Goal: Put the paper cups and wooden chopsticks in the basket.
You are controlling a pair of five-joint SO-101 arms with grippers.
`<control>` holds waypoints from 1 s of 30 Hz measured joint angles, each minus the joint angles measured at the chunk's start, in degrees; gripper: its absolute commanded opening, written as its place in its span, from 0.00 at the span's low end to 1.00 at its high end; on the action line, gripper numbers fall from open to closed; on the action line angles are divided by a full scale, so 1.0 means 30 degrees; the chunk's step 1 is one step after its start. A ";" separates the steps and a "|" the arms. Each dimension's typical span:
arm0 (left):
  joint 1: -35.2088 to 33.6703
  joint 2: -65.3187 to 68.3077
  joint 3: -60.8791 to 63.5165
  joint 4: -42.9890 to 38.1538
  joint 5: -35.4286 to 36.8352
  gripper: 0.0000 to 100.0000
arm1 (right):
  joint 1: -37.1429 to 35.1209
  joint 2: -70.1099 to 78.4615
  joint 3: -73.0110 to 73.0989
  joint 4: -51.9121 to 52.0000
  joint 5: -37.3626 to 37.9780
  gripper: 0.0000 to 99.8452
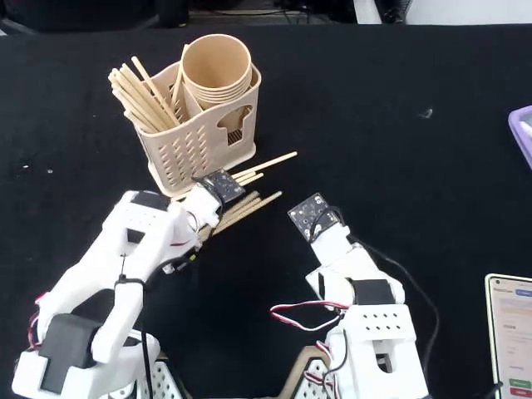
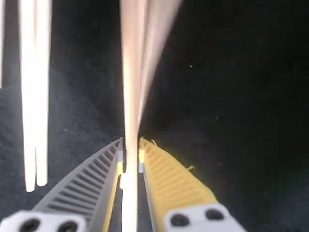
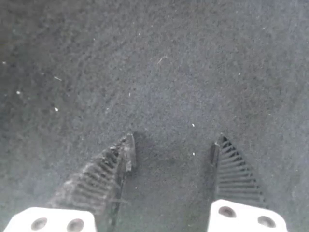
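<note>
Several loose chopsticks lie on the black table just in front of the basket, fanned out and touching one another. The left gripper is clamped on some of them. These held sticks run straight out between its jaws, with two more sticks lying beside. In the basket, a bundle of chopsticks leans in one compartment and a stack of paper cups stands upright in the other. The right gripper sits to the right of the loose sticks, apart from them, its jaws open over bare cloth. A phone lies at the table's right edge.
</note>
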 measured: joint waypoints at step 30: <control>-0.0850 -1.2132 -0.3136 0.5832 0.3458 0.03 | 0.0000 0.0000 0.0000 0.0000 0.0000 0.25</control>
